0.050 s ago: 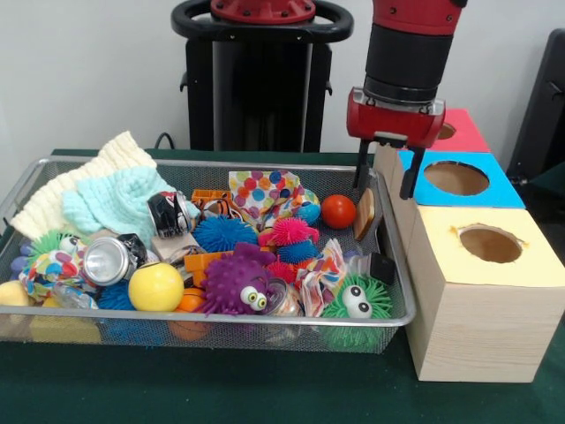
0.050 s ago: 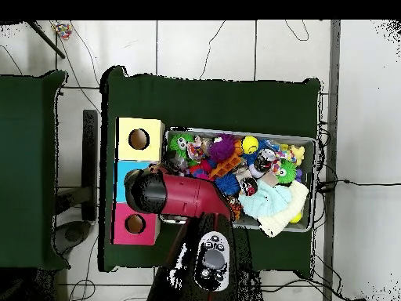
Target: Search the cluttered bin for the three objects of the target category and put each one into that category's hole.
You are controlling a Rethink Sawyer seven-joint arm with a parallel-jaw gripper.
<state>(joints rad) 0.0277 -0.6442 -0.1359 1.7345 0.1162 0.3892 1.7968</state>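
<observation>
My gripper (image 1: 386, 181) hangs open and empty over the right edge of the wire bin (image 1: 177, 162), beside the row of boxes. Its fingers (image 1: 362, 177) hang above the small wooden piece at the bin's edge. Below it in the bin lie a wooden piece (image 1: 364, 214), a red ball (image 1: 337, 211), a pink spiky ball (image 1: 291, 231), a blue spiky ball (image 1: 221, 234), a purple spiky ball with eyes (image 1: 238, 284) and a green one with eyes (image 1: 356, 300). In the overhead view the red arm (image 2: 184, 194) hides the gripper.
Three holed boxes stand right of the bin: yellow (image 1: 490, 243), blue (image 1: 456, 178), red (image 1: 461, 132). The bin (image 2: 235, 132) also holds a yellow ball (image 1: 155, 286), a crushed can (image 1: 110, 259), knit cloths (image 1: 115, 199) and a polka-dot cloth (image 1: 265, 190).
</observation>
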